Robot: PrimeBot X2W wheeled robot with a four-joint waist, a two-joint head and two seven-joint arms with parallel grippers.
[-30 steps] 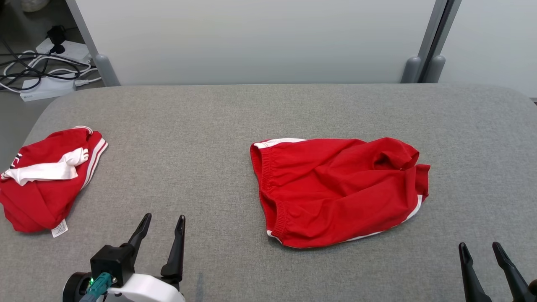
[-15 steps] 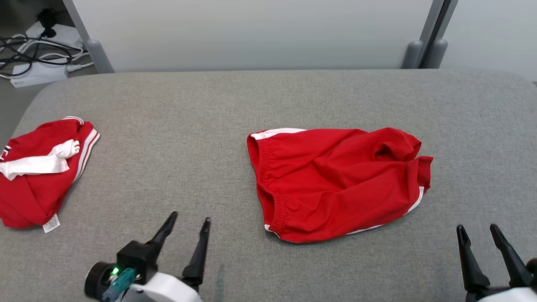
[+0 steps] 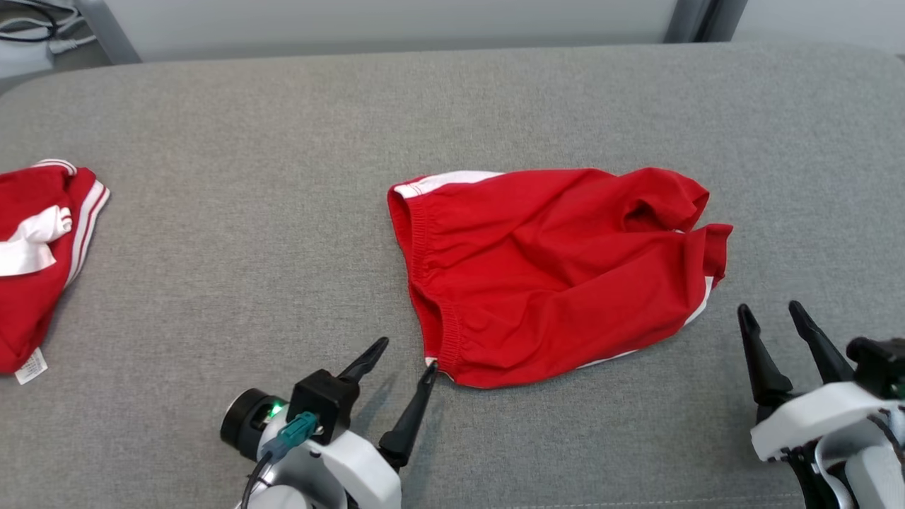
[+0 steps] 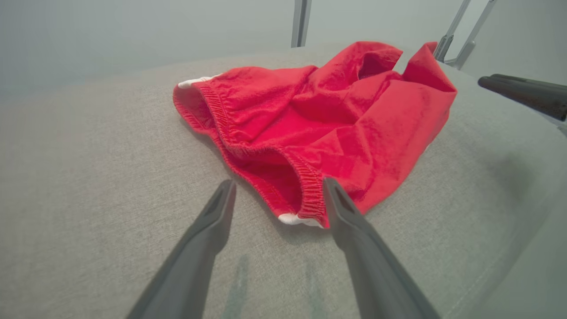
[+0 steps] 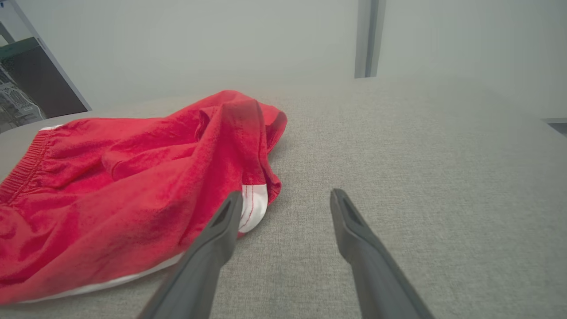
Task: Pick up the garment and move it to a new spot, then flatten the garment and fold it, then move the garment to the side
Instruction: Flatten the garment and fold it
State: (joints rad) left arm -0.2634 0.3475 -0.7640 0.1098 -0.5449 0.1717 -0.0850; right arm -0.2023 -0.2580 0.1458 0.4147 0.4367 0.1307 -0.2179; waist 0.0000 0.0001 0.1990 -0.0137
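Note:
A pair of red shorts with white side stripes, the garment (image 3: 551, 272), lies crumpled in the middle of the grey table, waistband to the left. My left gripper (image 3: 409, 357) is open at the waistband's near corner, its right fingertip at the cloth's edge. In the left wrist view that corner of the garment (image 4: 310, 133) sits just ahead of the left gripper (image 4: 277, 188). My right gripper (image 3: 771, 316) is open and empty, a little right of the leg hem. The right wrist view shows the garment (image 5: 133, 186) with its white hem beside the right gripper (image 5: 285, 197).
A second red and white garment (image 3: 39, 254) lies bunched at the table's left edge. The grey fabric table (image 3: 233, 184) runs wide on all sides of the shorts. Metal posts and a pale wall stand behind the far edge.
The camera has tilted down and shifted. My left gripper has advanced right and forward to the waistband corner. My right gripper has moved forward toward the leg hem. The shorts have not moved.

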